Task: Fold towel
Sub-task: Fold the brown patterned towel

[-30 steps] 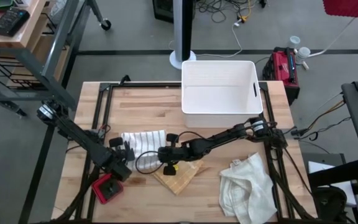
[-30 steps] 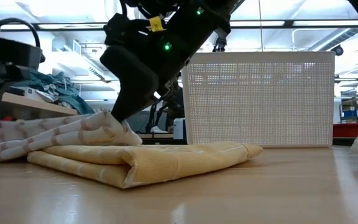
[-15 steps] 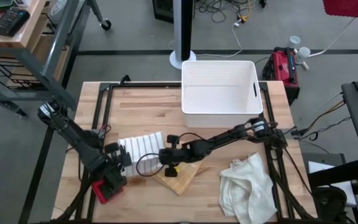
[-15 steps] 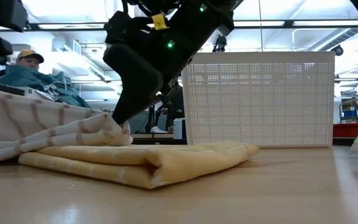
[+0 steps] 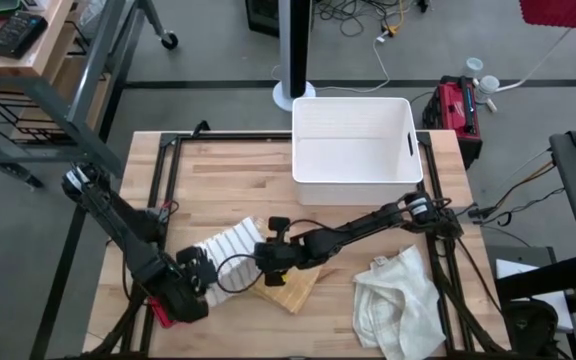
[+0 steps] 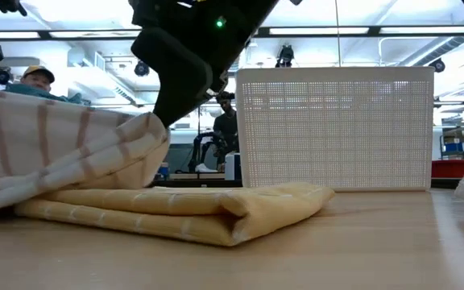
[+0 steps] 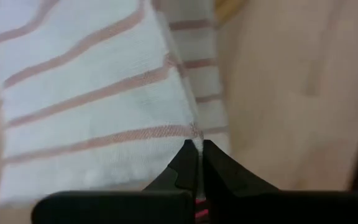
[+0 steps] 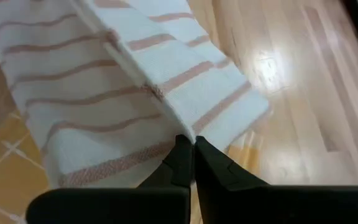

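Note:
A white towel with reddish stripes (image 5: 230, 243) hangs between my two grippers over the table's near left part. Its sagging underside (image 6: 47, 189) rests on a folded yellow towel (image 6: 184, 216) lying flat on the table. My left gripper (image 5: 204, 266) is shut on the striped towel's near-left end. My right gripper (image 5: 260, 250) is shut on its right end, above the yellow towel (image 5: 290, 287). My left gripper pinches a corner of the striped towel (image 7: 194, 133) between its two fingertips, coming steeply from above. Several layers meet at that corner. The cloth spreads away from the fingers, lifted off the table. My right gripper pinches a folded corner of the striped towel (image 8: 189, 133) between its fingertips, slanting down from the table's right. Several layers lie stacked there. That end (image 6: 155, 129) is raised above the yellow towel, and the cloth slopes away from it.
A white perforated bin (image 5: 353, 150) stands at the far middle of the table. A crumpled white cloth (image 5: 398, 300) lies near the right front corner. A red object (image 5: 166, 308) sits under my left arm at the near left edge.
My left gripper has moved toward the near edge and up, turning as it went, and carried its end of the striped towel off the table. My right gripper has risen a little with the other end. The striped towel now hangs higher over the yellow towel.

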Motion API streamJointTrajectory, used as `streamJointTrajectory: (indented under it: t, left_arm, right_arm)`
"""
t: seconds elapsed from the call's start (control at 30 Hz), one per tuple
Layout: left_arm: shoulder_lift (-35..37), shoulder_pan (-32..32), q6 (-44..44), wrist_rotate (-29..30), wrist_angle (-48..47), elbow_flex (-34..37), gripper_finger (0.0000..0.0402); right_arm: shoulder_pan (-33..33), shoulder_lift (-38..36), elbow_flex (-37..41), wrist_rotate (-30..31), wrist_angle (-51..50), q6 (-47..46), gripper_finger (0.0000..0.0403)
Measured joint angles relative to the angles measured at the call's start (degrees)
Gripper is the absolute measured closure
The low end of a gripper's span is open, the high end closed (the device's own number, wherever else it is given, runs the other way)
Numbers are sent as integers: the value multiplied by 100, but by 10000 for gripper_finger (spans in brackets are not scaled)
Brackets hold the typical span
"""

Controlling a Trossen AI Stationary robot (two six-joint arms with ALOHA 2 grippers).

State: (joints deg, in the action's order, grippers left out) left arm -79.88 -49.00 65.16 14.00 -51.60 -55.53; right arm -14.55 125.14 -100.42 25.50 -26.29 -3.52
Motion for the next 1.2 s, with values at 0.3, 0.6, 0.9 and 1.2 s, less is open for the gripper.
streamJointTrajectory:
  t: [0.3,0.6,0.9,1.2]
  left_arm:
    - [-1246,-17,-356,30,1867,-52,401]
    - [-1980,-202,-445,-12,1764,-653,401]
    - [-2022,-430,-122,-151,1767,-636,397]
    - [-2022,-425,-100,-138,1794,-658,393]
  right_arm:
    - [-32,161,33,-53,-87,-615,403]
    - [-121,289,33,-53,-231,-313,373]
    - [-204,289,50,119,-501,380,272]
    - [-210,229,54,339,-1165,-121,216]
